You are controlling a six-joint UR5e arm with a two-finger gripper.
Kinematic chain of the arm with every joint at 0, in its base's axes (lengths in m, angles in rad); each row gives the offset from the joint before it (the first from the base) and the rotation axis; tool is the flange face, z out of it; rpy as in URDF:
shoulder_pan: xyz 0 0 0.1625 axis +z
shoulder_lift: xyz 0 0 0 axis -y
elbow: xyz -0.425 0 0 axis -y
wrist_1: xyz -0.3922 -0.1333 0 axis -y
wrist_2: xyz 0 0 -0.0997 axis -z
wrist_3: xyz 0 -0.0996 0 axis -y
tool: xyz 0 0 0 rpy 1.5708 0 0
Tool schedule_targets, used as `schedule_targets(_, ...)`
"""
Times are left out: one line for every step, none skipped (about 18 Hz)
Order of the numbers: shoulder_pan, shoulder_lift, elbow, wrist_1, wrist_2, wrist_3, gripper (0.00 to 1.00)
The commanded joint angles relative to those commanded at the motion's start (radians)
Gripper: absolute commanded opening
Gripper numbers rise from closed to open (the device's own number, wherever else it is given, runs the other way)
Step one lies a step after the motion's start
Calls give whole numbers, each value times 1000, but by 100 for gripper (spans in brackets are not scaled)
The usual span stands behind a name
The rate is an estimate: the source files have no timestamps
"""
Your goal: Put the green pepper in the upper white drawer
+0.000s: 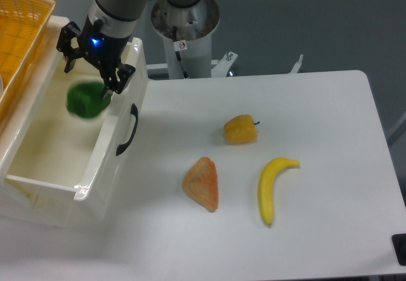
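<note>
White table [330,103]: yellow pepper [240,129], banana [271,187], orange wedge [202,183] beside drawer [95,167].

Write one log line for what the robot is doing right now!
gripper: open | green pepper: blurred, below gripper, over upper white drawer | step: release

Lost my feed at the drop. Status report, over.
End effector open above the large cream-white plastic drawer. Glossy green toy pepper released, blurred, just below the fingers, over the drawer interior. Nothing in the way.
</note>
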Motion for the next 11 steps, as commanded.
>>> schedule_targets(0,0,2,2,0,0,91)
schedule_targets(2,0,2,8,0,0,91)
schedule_targets(2,0,2,8,2,2,91)
schedule_targets(5,0,2,14,2,3,97)
schedule_targets(12,0,3,28,5,3,100)
schedule_targets(27,0,3,44,12,3,100)
schedule_targets(50,2,3,55,21,3,100)
schedule_targets(70,2,3,64,32,3,100)
schedule_targets(87,5,3,74,47,8,100)
schedule_targets(101,6,3,77,67,27,100)
schedule_targets(113,6,3,77,96,64,100)
